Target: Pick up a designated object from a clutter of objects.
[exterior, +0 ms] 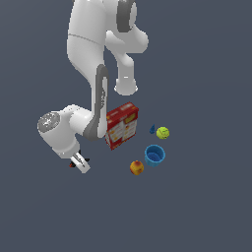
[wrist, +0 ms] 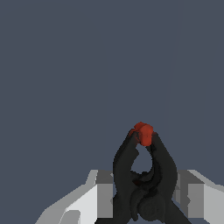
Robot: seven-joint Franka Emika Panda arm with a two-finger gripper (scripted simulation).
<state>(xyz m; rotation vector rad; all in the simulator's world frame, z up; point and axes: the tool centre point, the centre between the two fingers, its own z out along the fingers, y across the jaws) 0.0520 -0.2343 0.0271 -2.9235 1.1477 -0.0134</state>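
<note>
**Clamp sits between the claw's fingers**

Off to the exterior view's left, away from the other things, the white robot arm point(exterior: 91, 74) bends down low. Its claw point(exterior: 80, 163) is near the flat grey floor point(exterior: 206, 206). A small black clamp point(exterior: 78, 162) with a tiny red tip shows right at the claw. It is very small in this view, so the grip is hard to see from here. The other things sit together, well apart from the claw. The red cereal box point(exterior: 121, 126) stands tall next to the arm. The blue cup point(exterior: 154, 155) is just beside the box, toward the exterior view's right, with its open side up. The red-yellow apple point(exterior: 137, 168) is near the cup. The yellow-green tennis ball point(exterior: 162, 133) sits farther off, and the tiny blue piece point(exterior: 152, 129) is just beside the ball.

From the wrist view, the black clamp fills the middle, between the two grey and white fingers point(wrist: 94, 199) of the claw. One finger is on each side of the clamp, pressed close against it, so the claw is holding the clamp. The clamp's two black arms curve up and meet at the red tip point(wrist: 143, 132). Only plain grey floor shows behind it.
</note>
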